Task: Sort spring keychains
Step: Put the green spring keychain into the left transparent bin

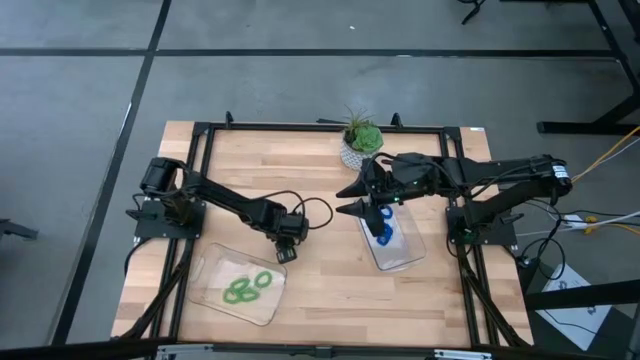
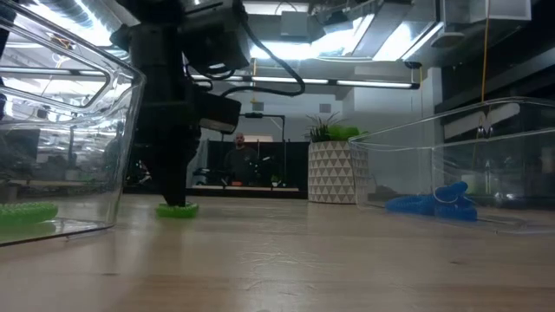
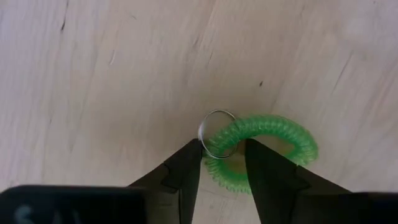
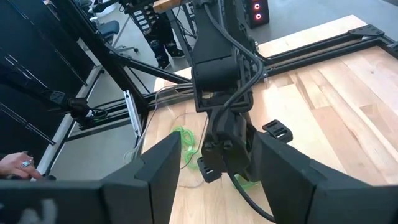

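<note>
A light green spring keychain (image 3: 273, 138) with a metal ring (image 3: 216, 132) lies flat on the wood table between the two trays; it also shows in the low view (image 2: 178, 209). My left gripper (image 3: 224, 152) (image 1: 287, 247) is down on the table, open, with one finger on either side of the coil's ring end. Other green keychains (image 1: 250, 286) lie in the left clear tray (image 1: 215, 268). Blue keychains (image 1: 384, 228) (image 2: 434, 204) lie in the right clear tray (image 1: 402, 258). My right gripper (image 1: 352, 200) hangs open and empty at that tray's far left. My left gripper points down from above, and its fingers (image 3: 186, 168) straddle the coil (image 3: 219, 167) just beside the metal ring. The keychain lies flat on the table. I cannot tell whether the fingers touch it.
A potted plant (image 1: 360, 142) in a white patterned pot (image 2: 334, 172) stands at the table's far edge. A black frame (image 1: 200, 128) rims the table. Bare wood lies between the trays and at the near edge. A person (image 2: 238, 156) shows far behind.
</note>
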Tool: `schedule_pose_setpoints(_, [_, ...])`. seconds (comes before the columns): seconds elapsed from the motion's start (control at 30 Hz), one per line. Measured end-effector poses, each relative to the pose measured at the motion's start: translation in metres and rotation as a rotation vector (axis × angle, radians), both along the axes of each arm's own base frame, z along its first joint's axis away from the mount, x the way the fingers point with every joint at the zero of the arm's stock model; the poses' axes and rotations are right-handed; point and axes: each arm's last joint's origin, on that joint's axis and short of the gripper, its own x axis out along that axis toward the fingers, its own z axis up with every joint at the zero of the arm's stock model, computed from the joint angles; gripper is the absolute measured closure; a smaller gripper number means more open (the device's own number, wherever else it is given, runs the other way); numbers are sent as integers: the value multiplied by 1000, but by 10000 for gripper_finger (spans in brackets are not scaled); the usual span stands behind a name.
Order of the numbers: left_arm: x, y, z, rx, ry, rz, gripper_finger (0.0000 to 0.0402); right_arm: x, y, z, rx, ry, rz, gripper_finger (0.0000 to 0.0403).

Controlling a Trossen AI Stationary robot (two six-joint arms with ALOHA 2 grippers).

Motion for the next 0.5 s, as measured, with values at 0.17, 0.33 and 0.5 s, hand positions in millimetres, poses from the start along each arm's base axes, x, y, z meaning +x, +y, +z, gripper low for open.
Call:
schedule_pose_setpoints(0.17, [-1, 0, 1, 9, -5, 3, 280, 0, 0, -1, -2, 10, 0, 203])
schedule_pose_setpoints(0.33, [-1, 0, 1, 9, -4, 18, 310, 0, 0, -1, -5, 10, 1, 203])
schedule_pose_setpoints(0.5, [-2, -1, 2, 7, -10, 51, 362, 0, 0, -1, -9, 11, 0, 203])
